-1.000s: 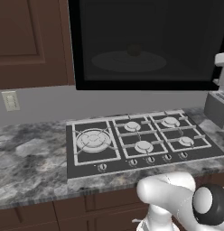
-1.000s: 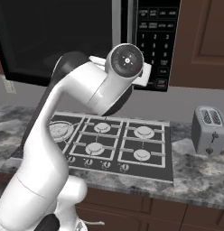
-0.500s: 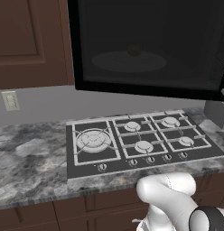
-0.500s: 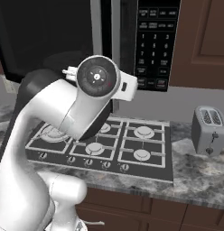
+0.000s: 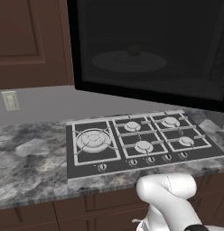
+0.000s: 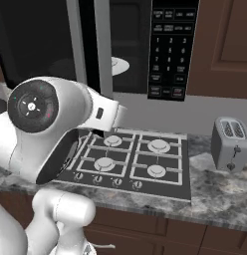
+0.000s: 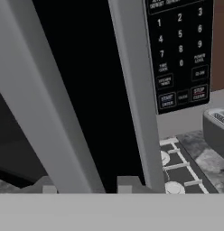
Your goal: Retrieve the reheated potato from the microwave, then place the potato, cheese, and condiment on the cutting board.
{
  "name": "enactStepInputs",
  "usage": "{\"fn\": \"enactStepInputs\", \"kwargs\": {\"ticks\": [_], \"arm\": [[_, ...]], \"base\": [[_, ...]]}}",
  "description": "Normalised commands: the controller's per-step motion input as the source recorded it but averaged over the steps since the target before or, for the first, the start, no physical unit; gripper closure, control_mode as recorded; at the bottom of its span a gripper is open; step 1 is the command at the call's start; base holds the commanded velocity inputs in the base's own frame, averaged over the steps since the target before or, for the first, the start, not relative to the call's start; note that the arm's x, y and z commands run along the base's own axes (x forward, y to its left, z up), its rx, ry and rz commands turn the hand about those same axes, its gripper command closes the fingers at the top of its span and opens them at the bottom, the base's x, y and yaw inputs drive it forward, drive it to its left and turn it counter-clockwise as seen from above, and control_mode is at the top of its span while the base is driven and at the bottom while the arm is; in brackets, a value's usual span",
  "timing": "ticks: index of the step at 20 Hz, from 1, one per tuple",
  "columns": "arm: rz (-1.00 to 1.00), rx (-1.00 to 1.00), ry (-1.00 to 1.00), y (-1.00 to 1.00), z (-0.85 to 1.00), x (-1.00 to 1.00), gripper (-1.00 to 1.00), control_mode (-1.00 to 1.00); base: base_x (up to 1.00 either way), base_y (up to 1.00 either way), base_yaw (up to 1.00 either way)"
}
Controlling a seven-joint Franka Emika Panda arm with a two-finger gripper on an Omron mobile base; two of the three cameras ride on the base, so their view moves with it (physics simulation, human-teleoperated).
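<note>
Left base view: large wall-mounted microwave with black glass door [image 5: 145, 49] hangs over the black five-burner gas cooktop [image 5: 136, 140] on the grey marbled counter [image 5: 28, 162]; door is swung partly open, and behind the glass a small rounded brown potato [image 5: 134, 49] sits on the pale round turntable plate [image 5: 127, 61]. Right base view: door ajar, its long grey handle [image 6: 102, 47] out front, dark button panel [image 6: 173, 47] to the right, silver two-slot toaster [image 6: 231, 144] on the counter at right. Hand view: two-finger gripper [image 7: 84, 184] tips sit wide apart near the door's grey edge, jaws open.
</note>
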Motion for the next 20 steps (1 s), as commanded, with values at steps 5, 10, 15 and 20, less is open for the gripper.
{"fn": "enactStepInputs", "kwargs": {"ticks": [5,10,15,20], "arm": [[-0.11,0.00,0.00,0.15,0.00,-0.61,1.00,-1.00],[-0.10,0.00,0.00,0.21,0.00,-0.51,-1.00,-1.00],[-0.04,0.02,0.00,-0.08,0.00,-0.42,-1.00,-1.00],[-0.06,0.12,0.00,-0.18,0.05,-0.66,-1.00,-1.00]], "base": [[0.00,0.00,0.00],[0.00,0.00,0.00],[0.00,0.00,0.00],[0.00,0.00,0.00]]}}
